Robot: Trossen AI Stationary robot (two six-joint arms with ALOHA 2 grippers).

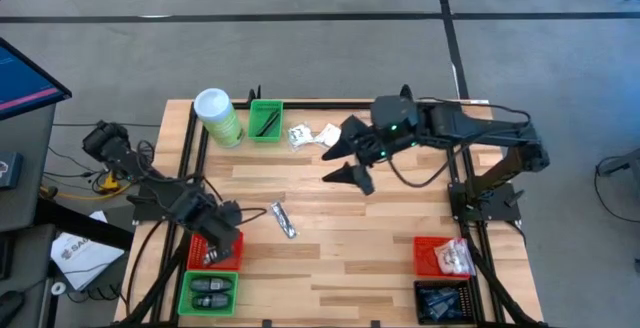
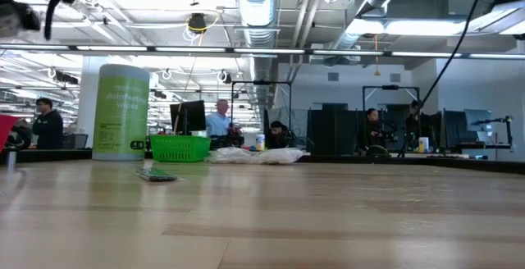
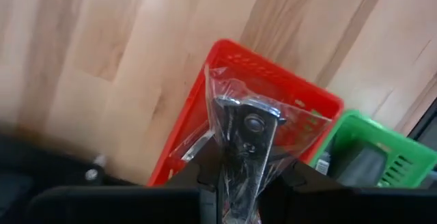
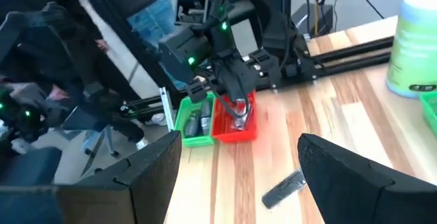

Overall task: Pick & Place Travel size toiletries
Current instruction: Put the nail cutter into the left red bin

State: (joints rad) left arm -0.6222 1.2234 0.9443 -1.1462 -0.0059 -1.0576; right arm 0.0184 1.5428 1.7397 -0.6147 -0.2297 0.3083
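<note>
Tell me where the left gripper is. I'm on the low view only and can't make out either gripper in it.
Observer: The left gripper hangs over a red bin on the left arm's side of the table, next to a green bin.
Operator: Is it carrying anything?
Observer: Yes, its fingers are shut on a clear-wrapped packet with a dark item inside.
Operator: And the right gripper?
Observer: The right gripper is open and empty, above the table beside the white sachets.
</note>
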